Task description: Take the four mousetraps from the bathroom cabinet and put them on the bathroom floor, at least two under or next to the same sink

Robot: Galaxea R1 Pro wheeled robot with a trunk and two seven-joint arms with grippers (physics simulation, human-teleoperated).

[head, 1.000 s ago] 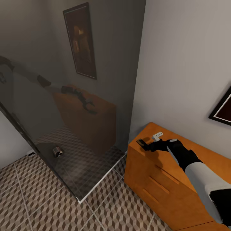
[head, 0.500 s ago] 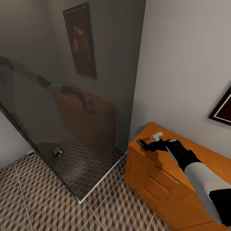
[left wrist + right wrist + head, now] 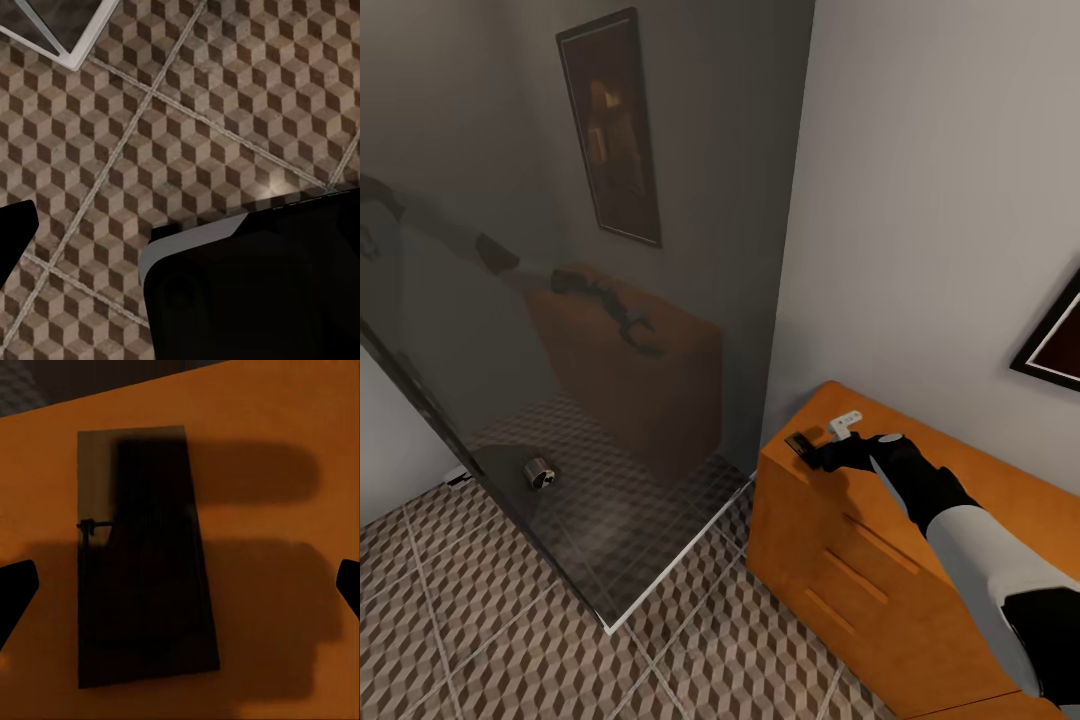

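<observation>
Where the cabinet (image 3: 830, 520) top ends, the released right tool (image 3: 815, 455) straddles a mousetrap (image 3: 142, 562)

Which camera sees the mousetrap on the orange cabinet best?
The right wrist view: the mousetrap lies big and close on the cabinet top, between the open right pincer tips, though shadowed. The head view shows it as a small dark rectangle near the cabinet's corner. The left wrist view shows bathroom floor tiles.
</observation>
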